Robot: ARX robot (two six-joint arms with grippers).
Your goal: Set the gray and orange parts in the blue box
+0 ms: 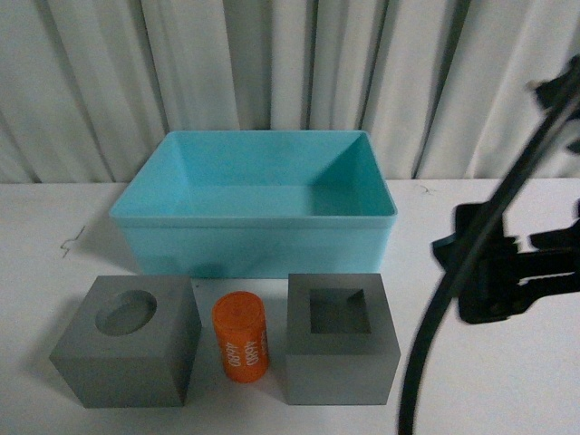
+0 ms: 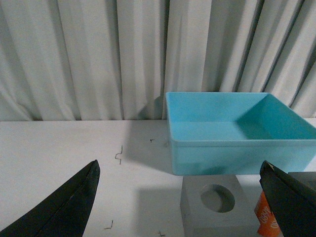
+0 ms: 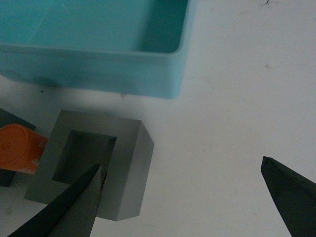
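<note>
Nearest my front camera, on the white surface, three parts stand in a row. A gray round-recess cube is at the left, an upright orange cylinder with white lettering is in the middle, and a gray square-recess cube is at the right. The cylinder stands between the cubes with a narrow gap on each side.

Seen from the left wrist, the left fingers are spread wide with nothing between them, framing the round-recess cube and the box behind it. Seen from the right wrist, the right fingers are also spread wide and hold nothing. One of them crosses the square-recess cube's rim in the picture, and I cannot tell whether it touches. In the front view the dark right arm hangs over the surface to the right of the square-recess cube, blurred, with a black cable curving past it.

Just behind the row sits the light blue box, open at the top and nearly as wide as the whole row. All three parts are outside it, close to its front wall.

Farthest back, a pale pleated curtain closes off the scene.
</note>
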